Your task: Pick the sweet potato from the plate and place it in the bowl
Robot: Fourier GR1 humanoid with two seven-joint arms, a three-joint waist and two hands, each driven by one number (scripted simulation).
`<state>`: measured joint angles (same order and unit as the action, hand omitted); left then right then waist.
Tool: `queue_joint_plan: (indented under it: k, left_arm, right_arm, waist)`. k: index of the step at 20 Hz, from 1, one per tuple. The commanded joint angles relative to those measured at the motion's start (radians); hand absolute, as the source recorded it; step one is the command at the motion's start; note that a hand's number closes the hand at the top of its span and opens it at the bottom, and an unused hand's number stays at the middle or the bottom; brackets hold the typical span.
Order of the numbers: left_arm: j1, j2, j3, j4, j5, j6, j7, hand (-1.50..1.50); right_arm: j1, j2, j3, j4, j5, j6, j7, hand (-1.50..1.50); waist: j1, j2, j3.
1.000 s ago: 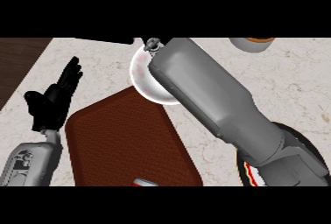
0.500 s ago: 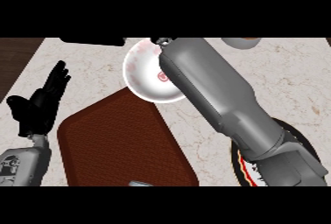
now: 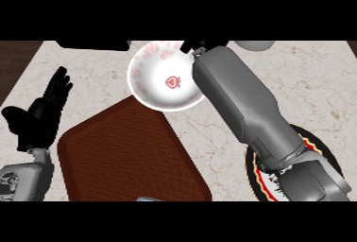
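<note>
Closest to me, at the right, a dark plate [image 3: 257,176] with a red and yellow rim sits on the pale marble worktop [image 3: 307,85], much of it covered by the right forearm lying over it. I can't make out the sweet potato on the part of the plate that shows, or anywhere else. To its left lies a brown mat [image 3: 125,156] with rounded corners.

Beyond the mat's left edge the left hand [image 3: 38,118] rests by the side of the view, its fingers [image 3: 59,82] straight and pointing up, holding nothing.

Further off stands the white bowl [image 3: 164,78], red-patterned inside; nothing lies in the part I can see. The right forearm crosses its right rim, and the right hand [image 3: 188,47] shows only as a dark scrap at the far rim. Whether it is open or holding something, I cannot tell.
</note>
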<state>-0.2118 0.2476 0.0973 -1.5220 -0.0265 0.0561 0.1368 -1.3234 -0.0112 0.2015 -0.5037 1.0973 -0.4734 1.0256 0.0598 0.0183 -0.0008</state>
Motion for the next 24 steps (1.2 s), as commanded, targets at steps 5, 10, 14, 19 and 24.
queue_joint_plan:
  k: [5,10,14,19,24]
  left_arm:
    - [0.015,0.006,0.013,-0.002,0.014,-0.015,-0.002,0.0]
    - [-0.001,0.0,0.017,0.002,0.004,0.002,0.015,0.0]
    - [0.057,0.028,0.039,-0.037,0.033,-0.041,0.001,0.0]
    - [0.057,0.015,0.039,0.007,0.005,-0.011,-0.02,0.0]
    - [0.05,0.016,0.045,-0.002,0.005,-0.006,-0.021,0.0]
  right_arm:
    - [0.03,-0.002,-0.143,0.192,-0.085,0.019,0.087,1.5]
    - [0.077,-0.033,-0.236,0.21,-0.185,-0.019,-0.133,-1.5]
    - [0.165,-0.008,-0.282,0.137,-0.243,-0.163,-0.288,-1.5]
    - [0.165,0.01,-0.357,-0.061,-0.318,-0.428,-0.394,-1.5]
    - [0.321,0.011,-0.404,-0.285,-0.512,-0.494,-0.588,-1.5]
  waist:
    - [-0.009,0.001,0.0]
    - [-0.02,-0.002,0.001]
    - [-0.023,-0.006,0.002]
    - [-0.04,-0.01,0.003]
    - [-0.064,-0.022,0.004]
